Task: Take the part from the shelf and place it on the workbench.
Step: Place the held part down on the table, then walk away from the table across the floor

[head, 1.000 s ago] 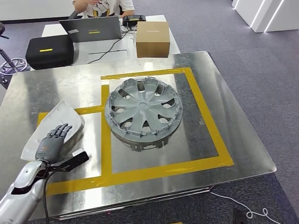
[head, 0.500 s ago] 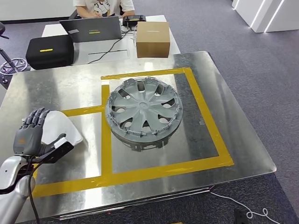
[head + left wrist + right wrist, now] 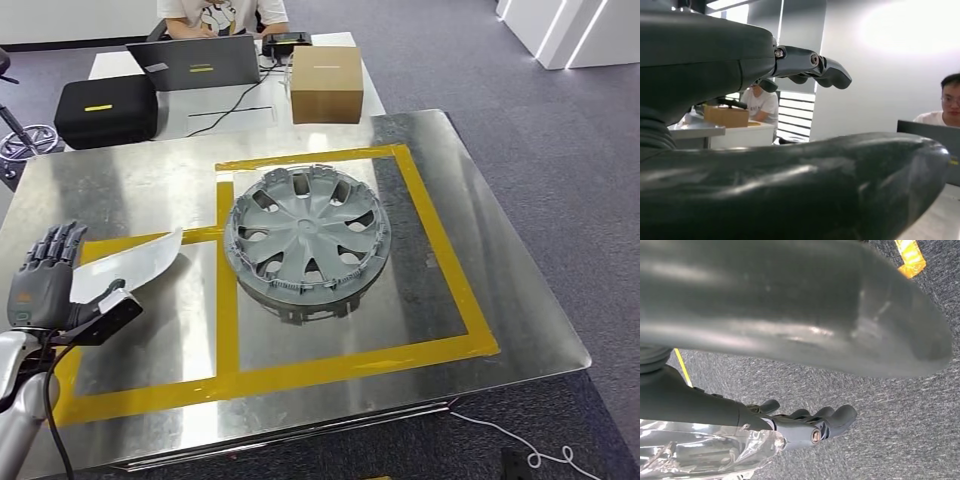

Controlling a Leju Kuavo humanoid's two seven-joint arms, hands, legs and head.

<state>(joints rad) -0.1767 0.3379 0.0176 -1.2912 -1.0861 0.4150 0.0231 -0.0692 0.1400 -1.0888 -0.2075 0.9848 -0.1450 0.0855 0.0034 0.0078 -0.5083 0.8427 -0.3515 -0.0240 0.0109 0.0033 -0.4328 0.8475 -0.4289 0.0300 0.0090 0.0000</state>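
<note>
Head view: the left robot hand [image 3: 44, 282] has drawn back to the desk's [image 3: 498, 270] left edge, fingers spread, holding a white plastic piece, while the grey wheel-cover part [image 3: 307, 240] lies flat inside the yellow tape square, so placement looks done. Right wrist view: the right robot hand [image 3: 806, 425] hangs over carpet, fingers loosely curled, empty.

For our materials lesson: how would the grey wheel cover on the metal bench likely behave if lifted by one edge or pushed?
The wheel cover looks like thin moulded plastic with open slots, so probably light for its size and slightly flexible. Lying flat on the shiny workbench, it would likely slide rather than roll. The small rim clips may be fragile.
</note>
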